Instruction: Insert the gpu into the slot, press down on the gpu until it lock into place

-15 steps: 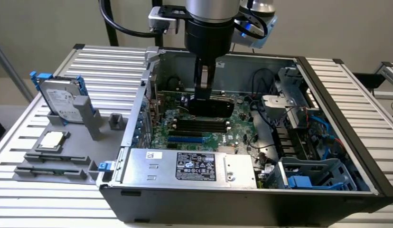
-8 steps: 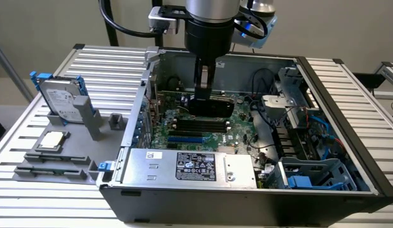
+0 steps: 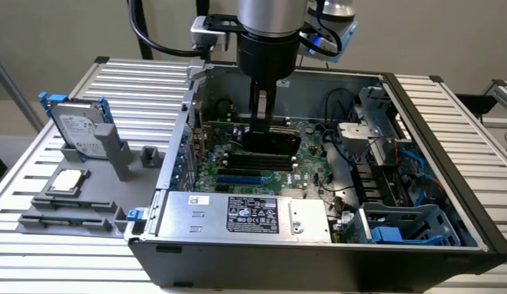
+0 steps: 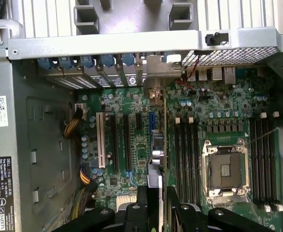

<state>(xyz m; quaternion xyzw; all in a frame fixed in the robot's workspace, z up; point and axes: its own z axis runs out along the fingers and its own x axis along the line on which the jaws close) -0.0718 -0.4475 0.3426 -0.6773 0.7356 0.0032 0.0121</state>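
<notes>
Soft light is falling evenly from above.
Shadow is pooling inside the computer case [image 3: 237, 269]; its rim is shining pale.

Well apart from the pincer [image 3: 266, 130], toward the exterior view's left, a grey hard drive with blue rails [image 3: 78, 128] stands upright on the ribbed aluminium table [image 3: 41, 257]. Around the pincer is an open black computer case [image 3: 319, 269], with parallel black memory slots [image 3: 258, 160] just beside the pincer. A silver labelled power supply box [image 3: 245, 214] sits nearer the camera, and a square metal processor socket [image 4: 226, 169] lies beyond the memory slots.
</notes>
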